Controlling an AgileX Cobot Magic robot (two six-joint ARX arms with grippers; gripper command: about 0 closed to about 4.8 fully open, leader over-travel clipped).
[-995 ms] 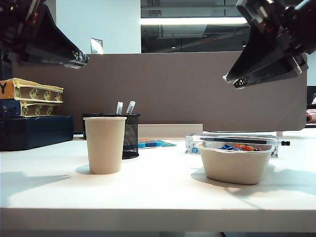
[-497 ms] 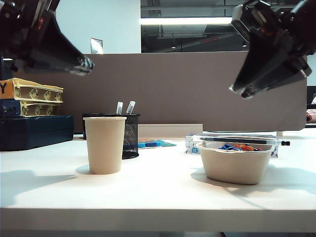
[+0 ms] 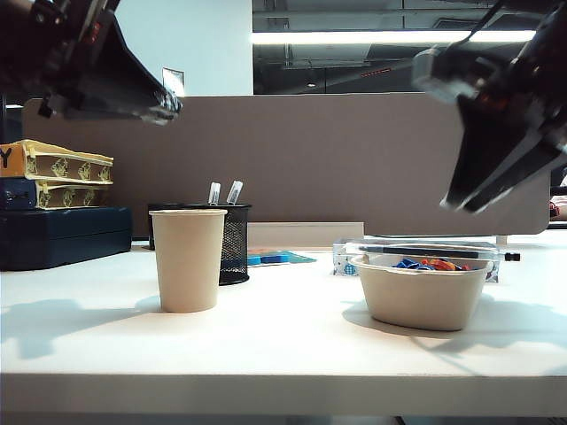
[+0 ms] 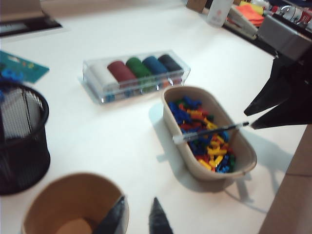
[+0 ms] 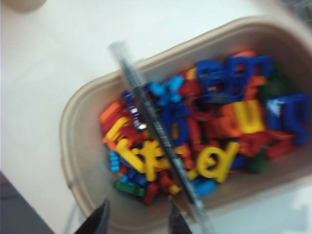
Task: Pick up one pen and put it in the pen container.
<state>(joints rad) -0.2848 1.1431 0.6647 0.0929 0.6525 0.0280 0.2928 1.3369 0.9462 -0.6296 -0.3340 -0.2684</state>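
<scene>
Exterior view: the pen container (image 3: 234,243), black mesh, is seen on the desk (image 3: 283,345) just behind a paper cup (image 3: 188,258); two pale pen ends protrude from it. The left gripper (image 3: 164,104) and right gripper (image 3: 461,205) are held high; the right one is blurred above the beige bowl (image 3: 422,292).

Left wrist view: the pen (image 4: 210,132), dark with a pale end, is laid across the bowl rim over coloured letters (image 4: 204,141). A clear case of rolls (image 4: 136,75) is noted nearby. Left jaws part narrowly, empty.

Right wrist view: right jaws are spread, empty, above the pen (image 5: 156,129).
</scene>
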